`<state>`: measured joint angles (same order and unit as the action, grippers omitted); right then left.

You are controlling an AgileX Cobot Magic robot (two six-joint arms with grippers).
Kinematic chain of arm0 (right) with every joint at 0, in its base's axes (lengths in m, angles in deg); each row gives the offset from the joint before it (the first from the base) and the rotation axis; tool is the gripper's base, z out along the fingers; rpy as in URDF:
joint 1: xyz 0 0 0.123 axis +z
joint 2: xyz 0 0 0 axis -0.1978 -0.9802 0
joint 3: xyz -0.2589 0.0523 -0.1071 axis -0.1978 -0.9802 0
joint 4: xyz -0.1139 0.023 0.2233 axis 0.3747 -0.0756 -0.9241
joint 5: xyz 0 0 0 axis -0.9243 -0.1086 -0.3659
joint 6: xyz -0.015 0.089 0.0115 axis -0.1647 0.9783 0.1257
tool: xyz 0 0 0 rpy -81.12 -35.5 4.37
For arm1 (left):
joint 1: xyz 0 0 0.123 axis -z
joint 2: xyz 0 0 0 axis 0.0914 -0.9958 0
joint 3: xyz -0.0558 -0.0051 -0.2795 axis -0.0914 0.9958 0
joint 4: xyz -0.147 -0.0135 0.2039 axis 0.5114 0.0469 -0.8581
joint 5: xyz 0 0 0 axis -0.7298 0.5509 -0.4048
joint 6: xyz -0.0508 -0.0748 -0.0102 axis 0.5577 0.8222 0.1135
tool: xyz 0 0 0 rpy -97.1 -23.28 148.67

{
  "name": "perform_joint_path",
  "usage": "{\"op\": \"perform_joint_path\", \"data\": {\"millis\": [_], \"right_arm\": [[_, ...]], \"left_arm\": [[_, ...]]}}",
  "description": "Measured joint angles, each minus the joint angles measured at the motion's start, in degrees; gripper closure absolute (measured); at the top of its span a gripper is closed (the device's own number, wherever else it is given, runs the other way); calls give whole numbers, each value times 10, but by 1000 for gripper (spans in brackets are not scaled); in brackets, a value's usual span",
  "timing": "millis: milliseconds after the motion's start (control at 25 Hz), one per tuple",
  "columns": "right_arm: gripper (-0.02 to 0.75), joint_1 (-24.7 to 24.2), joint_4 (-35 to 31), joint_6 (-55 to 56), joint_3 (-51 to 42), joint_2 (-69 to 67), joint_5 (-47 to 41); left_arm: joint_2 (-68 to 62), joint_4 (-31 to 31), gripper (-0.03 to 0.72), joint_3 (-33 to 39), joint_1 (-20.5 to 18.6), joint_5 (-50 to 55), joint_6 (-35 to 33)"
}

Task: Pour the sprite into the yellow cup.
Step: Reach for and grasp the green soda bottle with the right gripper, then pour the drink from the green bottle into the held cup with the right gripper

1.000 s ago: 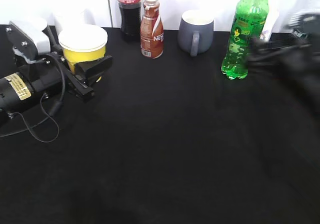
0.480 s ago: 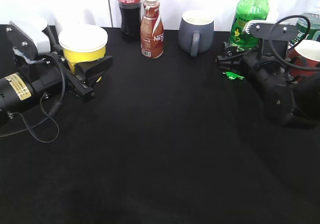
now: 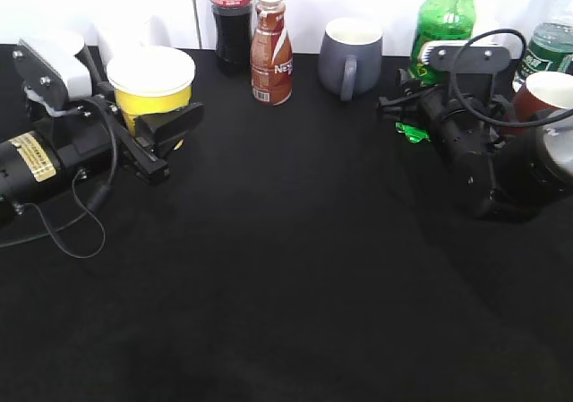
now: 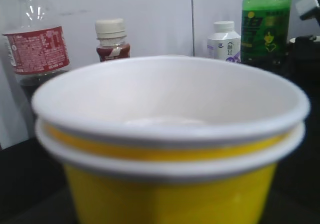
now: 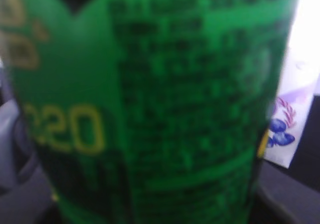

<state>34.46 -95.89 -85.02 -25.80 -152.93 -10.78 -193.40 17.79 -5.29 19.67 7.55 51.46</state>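
Note:
The yellow cup [image 3: 148, 102] stands at the left rear of the black table and fills the left wrist view [image 4: 170, 184]; its white inside looks empty. My left gripper [image 3: 170, 124] lies low around it, one finger across its front, and appears shut on it. The sprite [image 3: 440, 21], a bright-green bottle, stands upright at the right rear. It fills the right wrist view [image 5: 160, 104] and shows far off in the left wrist view [image 4: 266, 19]. My right gripper [image 3: 407, 106] is at its lower body and is still closing on it. The jaws themselves are hidden.
Along the back stand a cola bottle [image 3: 231, 17], a brown drink bottle [image 3: 272, 53] and a grey mug [image 3: 351, 57]. A reddish-brown cup [image 3: 542, 98] and a darker green bottle [image 3: 551, 44] are right of the right arm. A white mug [image 3: 125, 35] is behind the yellow cup.
My right arm came in from the right and reached the sprite, which has shifted slightly left with it. The left gripper and yellow cup barely moved.

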Motion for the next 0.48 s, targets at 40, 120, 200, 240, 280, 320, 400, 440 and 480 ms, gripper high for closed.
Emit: {"op": "perform_joint_path", "data": {"millis": [40, 120, 200, 240, 280, 320, 400, 440, 480], "right_arm": [[279, 0, 6, -14, -3, 3, -1], [290, 0, 20, -24, -37, 39, -4], [309, 1, 42, -26, -92, 95, 0], [312, 3, 72, -26, -119, 121, 0], [312, 12, 92, -26, -143, 146, -2], [312, 27, 107, -31, -152, 166, -19], [315, 58, 152, -67, -155, 190, -50], [315, 67, 166, -95, -155, 190, -55], [316, 70, 181, -128, -155, 191, -67]], "left_arm": [[0, 0, 296, 0, 0, 0, 0], [0, -4, 296, 0, 0, 0, 0], [0, -35, 296, 0, 0, 0, 2], [0, -46, 296, 0, 3, 0, 3], [0, -49, 296, 0, 12, 0, 4], [0, -50, 296, 0, 28, 0, 4], [0, -52, 296, 0, 59, 0, 4], [0, -53, 296, 0, 67, 0, 4], [0, -53, 296, 0, 68, 0, 4]]}}
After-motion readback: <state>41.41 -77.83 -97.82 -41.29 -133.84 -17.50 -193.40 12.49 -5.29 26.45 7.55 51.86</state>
